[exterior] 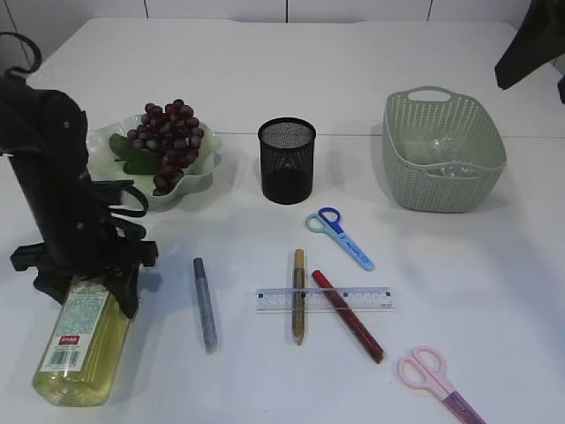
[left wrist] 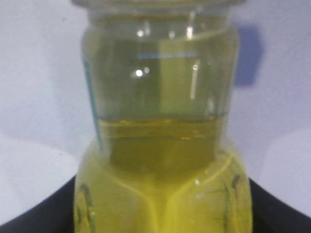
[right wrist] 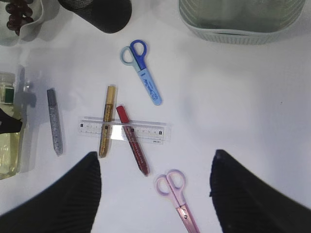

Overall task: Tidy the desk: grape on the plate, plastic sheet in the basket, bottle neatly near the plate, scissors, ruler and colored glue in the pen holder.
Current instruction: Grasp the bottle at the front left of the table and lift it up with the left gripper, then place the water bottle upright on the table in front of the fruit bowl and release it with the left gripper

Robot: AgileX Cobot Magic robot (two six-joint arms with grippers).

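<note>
Bottle [exterior: 75, 340] lies on its side, upper body between the left hand [exterior: 84, 278] fingers, grip uncertain.

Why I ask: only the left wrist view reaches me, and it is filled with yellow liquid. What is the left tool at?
Observer: A bottle lying on its side at the table's front left. The left tool sits over its upper end.
Operator: Are the grapes placed?
Observer: Yes, the grapes rest on the plate behind the bottle.
Operator: What lies loose?
Observer: Blue scissors, pink scissors, a ruler, and silver, gold and red glue pens.
</note>
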